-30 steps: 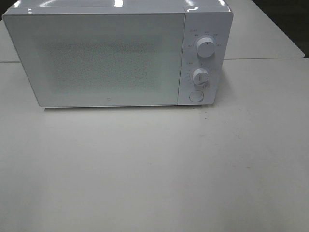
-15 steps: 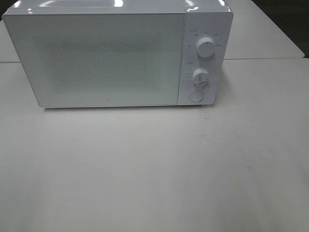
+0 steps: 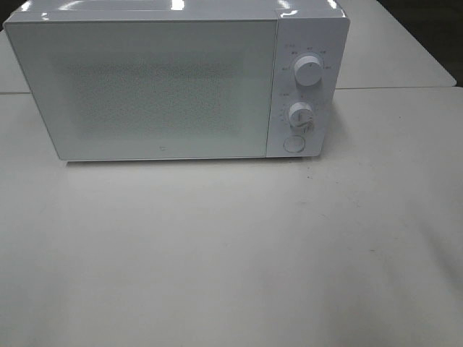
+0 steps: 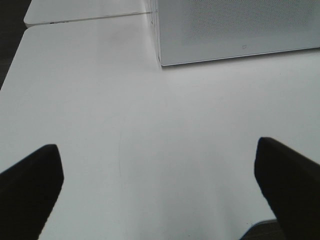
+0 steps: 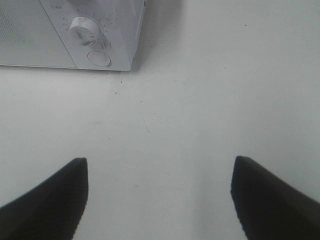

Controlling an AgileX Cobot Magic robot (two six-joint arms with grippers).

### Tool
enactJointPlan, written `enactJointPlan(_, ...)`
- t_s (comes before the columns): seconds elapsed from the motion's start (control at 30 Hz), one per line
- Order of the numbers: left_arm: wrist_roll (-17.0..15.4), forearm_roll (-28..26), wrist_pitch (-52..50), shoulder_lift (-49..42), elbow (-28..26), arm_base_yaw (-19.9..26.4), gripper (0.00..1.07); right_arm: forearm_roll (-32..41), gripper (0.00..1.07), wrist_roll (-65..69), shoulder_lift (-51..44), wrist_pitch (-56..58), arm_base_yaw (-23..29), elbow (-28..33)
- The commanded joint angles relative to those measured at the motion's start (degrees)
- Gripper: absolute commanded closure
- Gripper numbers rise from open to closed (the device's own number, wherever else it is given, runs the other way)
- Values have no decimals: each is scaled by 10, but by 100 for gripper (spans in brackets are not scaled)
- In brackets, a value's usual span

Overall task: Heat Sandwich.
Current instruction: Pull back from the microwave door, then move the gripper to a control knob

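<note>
Sight of the sandwich there was none. It was not on the tabletop (image 3: 231,253) and not between either pair of jaws. The frosted door (image 3: 145,87) of the white microwave (image 3: 309,36) was closed, so whether it lay inside I could not tell.

The left gripper (image 4: 157,147) hung low over bare tabletop, its jaws spread wide with nothing in them. It looked toward the door's lower corner, at the end away from the controls. The right gripper (image 5: 160,161) did likewise, jaws apart and empty, facing the control end. There the lower knob (image 5: 85,30) and the round button (image 5: 98,58) beneath it stood ahead of it. Both arms sat back from the oven, out of the high camera's picture.

As I judged it, everything turned on that door. The button lay on the right arm's side, so that arm looked the nearer one to deal with it. The left arm faced the door panel itself.
</note>
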Motion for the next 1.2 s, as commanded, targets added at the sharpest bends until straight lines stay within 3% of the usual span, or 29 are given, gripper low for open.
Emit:
enactJointPlan(0.03, -1, -2, -3, -17, 0, 2, 3, 3, 31, 2, 42, -41, -4, -1)
enactJointPlan(0.3, -1, -2, -3, -17, 0, 2, 3, 3, 31, 2, 99, -123, -4, 13)
enactJointPlan(0.57, -1, -2, -3, -17, 0, 2, 3, 7, 31, 2, 128, -299, -3, 89)
enactJointPlan(0.97, -1, -2, -3, -17, 0, 2, 3, 13, 31, 14, 170, -447, -2, 137)
enactJointPlan(1.1, -1, -2, -3, -17, 0, 2, 3, 13, 31, 9, 195, -494, 21, 140)
enactJointPlan(1.2, -1, -2, -3, -17, 0, 2, 3, 18, 31, -11, 233, -552, 68, 140)
